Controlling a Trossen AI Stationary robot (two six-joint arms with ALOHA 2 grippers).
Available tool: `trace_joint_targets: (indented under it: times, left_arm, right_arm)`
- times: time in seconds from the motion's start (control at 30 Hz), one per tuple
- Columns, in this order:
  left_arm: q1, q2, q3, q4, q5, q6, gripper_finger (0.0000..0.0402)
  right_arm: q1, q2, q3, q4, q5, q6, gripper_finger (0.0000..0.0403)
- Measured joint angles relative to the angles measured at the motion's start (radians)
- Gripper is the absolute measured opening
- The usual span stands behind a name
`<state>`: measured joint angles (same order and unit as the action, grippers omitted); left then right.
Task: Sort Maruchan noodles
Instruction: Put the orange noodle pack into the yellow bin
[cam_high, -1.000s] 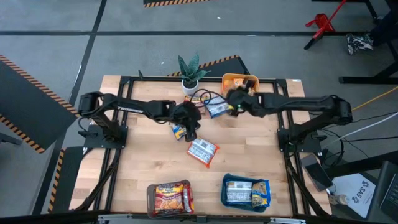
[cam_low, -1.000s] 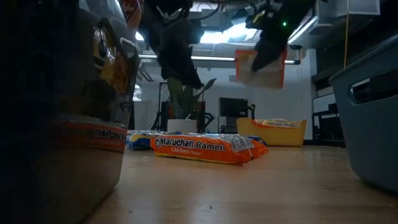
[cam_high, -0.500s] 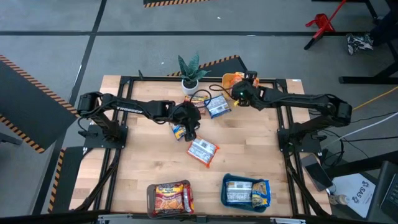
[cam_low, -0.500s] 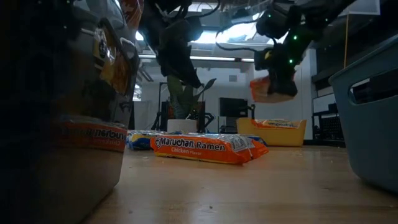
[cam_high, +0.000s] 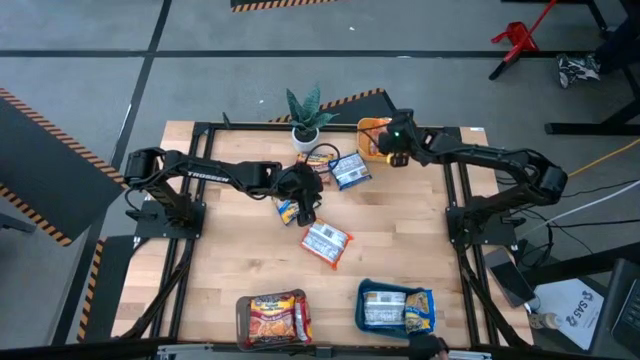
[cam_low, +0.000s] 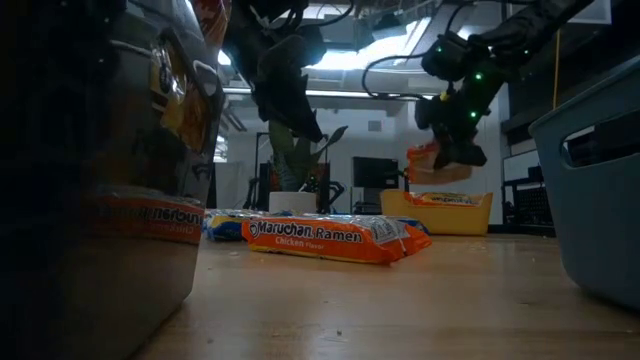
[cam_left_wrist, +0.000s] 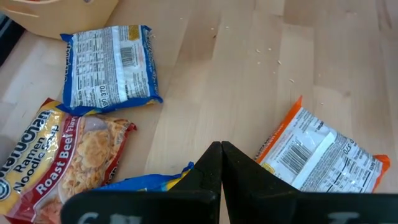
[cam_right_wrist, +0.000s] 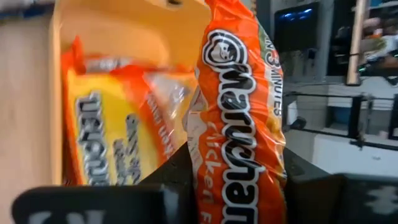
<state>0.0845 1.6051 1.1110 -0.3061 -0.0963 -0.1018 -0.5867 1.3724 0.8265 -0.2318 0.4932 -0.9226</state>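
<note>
My right gripper (cam_high: 394, 147) is shut on an orange Maruchan packet (cam_right_wrist: 239, 106) over the yellow tray (cam_high: 372, 128) at the far edge. That tray holds another orange packet (cam_right_wrist: 106, 137). My left gripper (cam_left_wrist: 221, 163) is shut at mid-table, right by a blue-and-yellow packet (cam_left_wrist: 152, 182). It does not touch that packet. Loose on the table lie an orange packet (cam_high: 326, 243), a blue packet with its white back up (cam_left_wrist: 109, 65) and a Roast Beef packet (cam_left_wrist: 62, 162). My right gripper pinches the orange packet between its two fingers (cam_right_wrist: 177, 171), one on each flat face, partway along its length (cam_right_wrist: 233, 155). The packet is lifted clear and hangs below the gripper (cam_low: 437, 165), just above the yellow tray's rim (cam_low: 447, 207).
A potted plant (cam_high: 305, 115) stands at the far edge beside the yellow tray. At the near edge stand a brown tray (cam_high: 272, 318) with red packets and a teal tray (cam_high: 395, 308) with blue packets. Bare wood lies between the loose packets and the near trays.
My right gripper has carried the orange packet from over the blue packet toward the table's far right, and down, until it is over the yellow tray. The packet has stayed in the hold throughout.
</note>
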Motion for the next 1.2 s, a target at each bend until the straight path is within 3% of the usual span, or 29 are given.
trace_joint_targets:
  times: [0.4,0.57,0.77,1.2]
  left_arm:
    - [0.000,0.000,0.000,0.002,0.000,0.000,0.0000]
    - [0.000,0.000,0.001,0.003,0.000,0.000,0.0000]
    - [0.000,0.000,0.001,0.003,0.000,0.000,0.0000]
    - [0.000,0.000,0.001,0.004,0.000,0.000,0.0000]
  right_arm:
    - [-0.049,0.014,0.000,-0.031,-0.102,-0.002,0.0108]
    - [-0.064,0.060,0.000,-0.022,-0.064,0.022,0.0117]
    - [-0.054,0.089,0.000,0.025,0.075,0.026,0.0120]
    - [-0.062,0.089,0.000,0.020,-0.024,0.056,0.0126]
